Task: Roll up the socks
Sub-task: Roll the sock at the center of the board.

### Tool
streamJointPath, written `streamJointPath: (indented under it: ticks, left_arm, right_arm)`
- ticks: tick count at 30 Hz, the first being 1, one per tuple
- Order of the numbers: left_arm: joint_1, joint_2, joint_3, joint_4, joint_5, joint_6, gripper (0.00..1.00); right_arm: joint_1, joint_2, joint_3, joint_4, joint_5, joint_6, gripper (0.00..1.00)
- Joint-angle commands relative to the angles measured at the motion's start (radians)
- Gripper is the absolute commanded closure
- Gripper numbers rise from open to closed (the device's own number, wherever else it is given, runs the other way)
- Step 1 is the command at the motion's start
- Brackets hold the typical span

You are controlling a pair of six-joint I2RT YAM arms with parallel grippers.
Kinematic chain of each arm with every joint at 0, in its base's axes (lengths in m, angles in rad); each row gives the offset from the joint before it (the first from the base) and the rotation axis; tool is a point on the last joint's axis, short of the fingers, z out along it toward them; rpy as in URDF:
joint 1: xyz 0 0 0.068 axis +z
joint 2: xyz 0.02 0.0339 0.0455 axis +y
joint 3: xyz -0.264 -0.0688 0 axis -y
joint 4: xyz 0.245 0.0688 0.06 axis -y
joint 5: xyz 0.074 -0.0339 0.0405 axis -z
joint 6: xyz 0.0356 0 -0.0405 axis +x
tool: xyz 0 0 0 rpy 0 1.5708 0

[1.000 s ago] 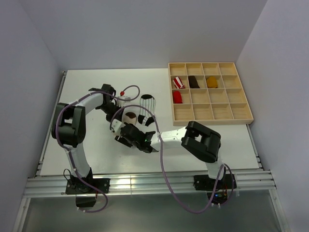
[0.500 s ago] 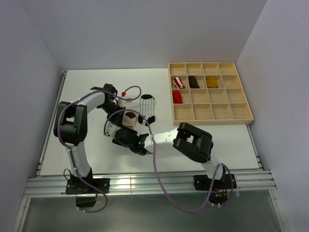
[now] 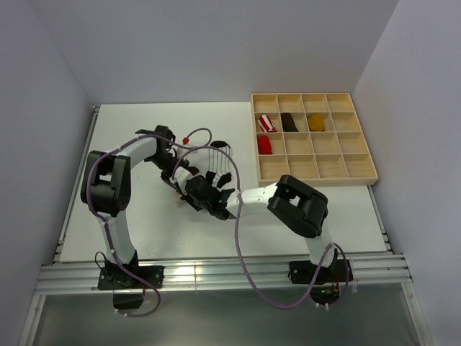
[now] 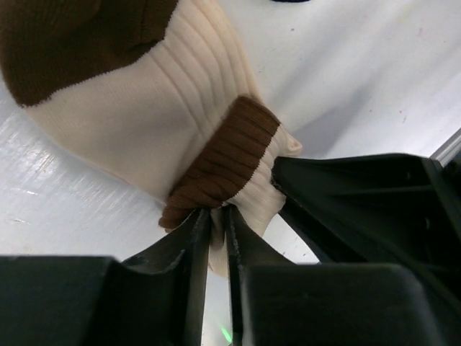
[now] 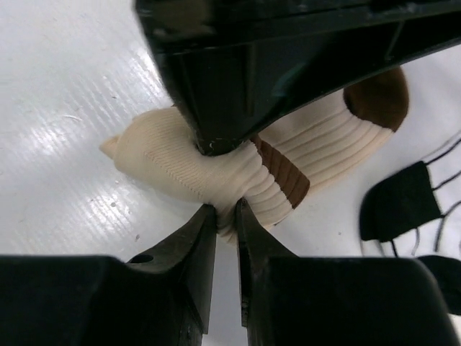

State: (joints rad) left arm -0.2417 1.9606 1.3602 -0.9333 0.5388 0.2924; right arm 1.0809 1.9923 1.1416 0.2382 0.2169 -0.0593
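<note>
The cream sock point(image 4: 130, 122) with brown toe and band lies bunched on the white table. My left gripper point(image 4: 218, 220) is shut on a fold of its cream fabric just below the brown band. My right gripper point(image 5: 225, 216) is shut on the same cream sock point(image 5: 180, 166) from the opposite side, its fingers point(image 4: 360, 194) almost touching the left ones. In the top view both grippers point(image 3: 175, 175) point(image 3: 193, 193) meet over the sock and hide most of it. The white sock with thin black stripes point(image 3: 220, 160) lies flat just right of them, its black toe point(image 5: 400, 209) near the right gripper.
A wooden compartment tray point(image 3: 315, 184) stands at the right of the table. It holds a red bundle point(image 3: 265, 144), a red-and-white striped bundle point(image 3: 266, 121), a dark brown bundle point(image 3: 289, 122) and a mustard bundle point(image 3: 315, 122). A purple cable point(image 3: 238, 231) loops over the front of the table.
My right gripper has closed on the cream sock beside the left gripper. The sock, visible from above before, is now mostly covered.
</note>
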Motion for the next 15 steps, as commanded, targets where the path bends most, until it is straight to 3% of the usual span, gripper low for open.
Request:
streamJointPath:
  ticks: [1,7,15]
  left_arm:
    - [-0.018,-0.019,0.022,-0.027,0.099,-0.019,0.78]
    - [0.002,-0.086,0.019,0.024,0.138,-0.045,0.68]
    - [0.093,-0.178,0.005,0.148,0.207,-0.105,0.66]
  right_arm:
    - [-0.039,-0.012,-0.049,0.007,-0.174,0.116,0.87]
    - [-0.084,-0.043,-0.089,0.021,-0.346,0.174,0.90]
    - [-0.128,-0.030,-0.076,-0.014,-0.482,0.199,0.91]
